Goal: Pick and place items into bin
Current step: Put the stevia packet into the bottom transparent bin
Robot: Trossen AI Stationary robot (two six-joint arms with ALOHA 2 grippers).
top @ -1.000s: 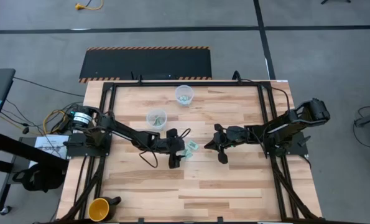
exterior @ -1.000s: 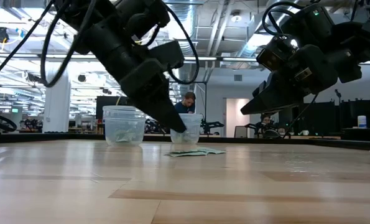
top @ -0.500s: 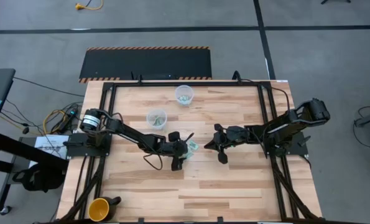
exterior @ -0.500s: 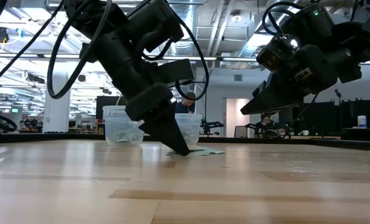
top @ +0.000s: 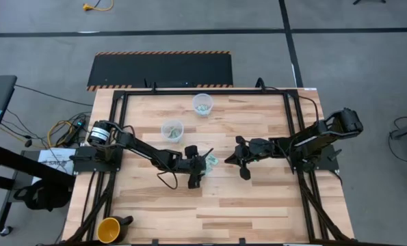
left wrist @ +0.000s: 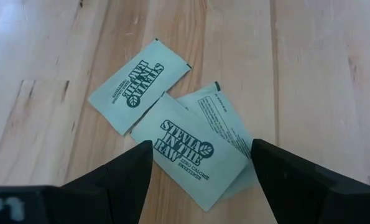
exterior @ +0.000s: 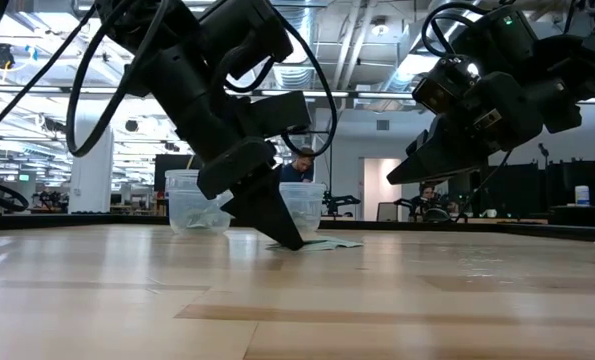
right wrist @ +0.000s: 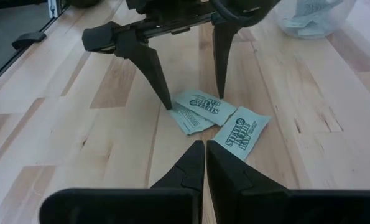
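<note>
Three mint-green and white sweetener packets lie flat on the wooden table near its middle, overlapping a little. My left gripper is open and low over them. One fingertip and the other stand on either side of the middle packet. The low view shows a tip down at the table. My right gripper is shut and hovers above the table just right of the packets, touching nothing. My left gripper comes at the middle packet slanting down from the table's left, open fingers on either side of it. The packet lies flat on the table. Whether the fingertips touch the packet or only the wood beside it, I cannot tell.
Two clear plastic cups holding packets stand toward the far side, one close to the left arm and one farther back. A yellow mug sits at the near left corner. Bare wood lies on the near side of the packets.
My left gripper has moved down and a little toward the table's right, its open fingers coming down to the table at the packets. In the last half second it has hardly moved. The packets lie where they were.
</note>
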